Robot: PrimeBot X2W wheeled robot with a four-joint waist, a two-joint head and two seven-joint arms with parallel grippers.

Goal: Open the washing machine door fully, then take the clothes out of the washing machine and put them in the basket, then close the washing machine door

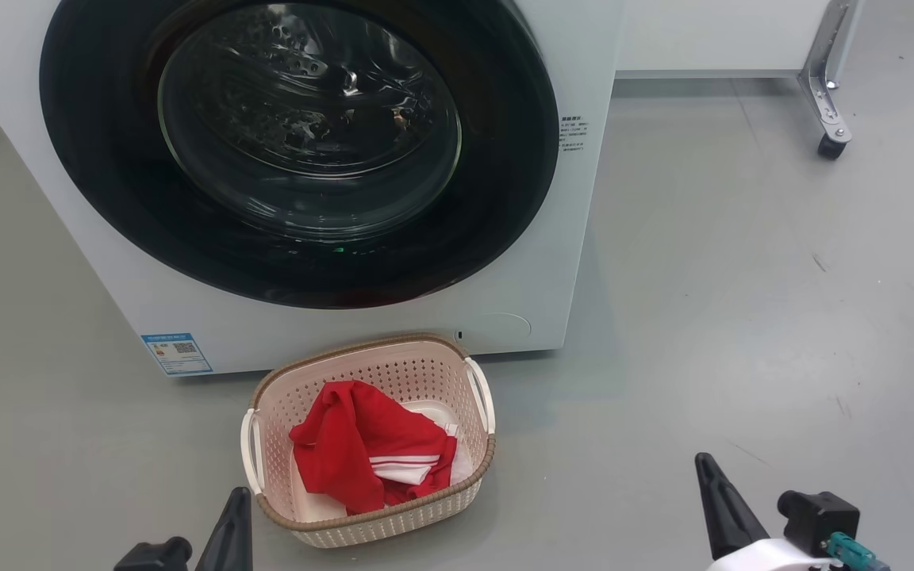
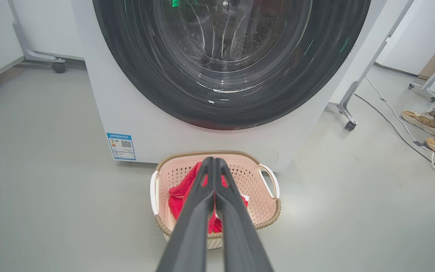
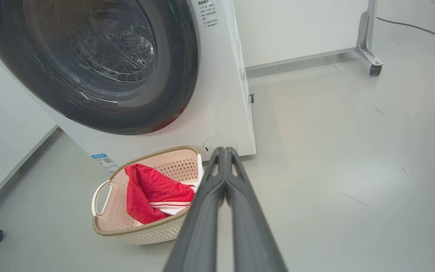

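Head view: crumpled red clothes (image 1: 350, 452) are lying in the perforated cream basket (image 1: 424, 373). Clenched and empty, left hand (image 2: 214, 160) and right hand (image 3: 225, 149) are hovering.

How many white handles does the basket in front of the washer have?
2. The left handle curves off the basket on the head view's left side; the right handle sits on the opposite side. Neither is hidden.

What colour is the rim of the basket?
Brown, woven-look; the basket shows best in the right wrist view.
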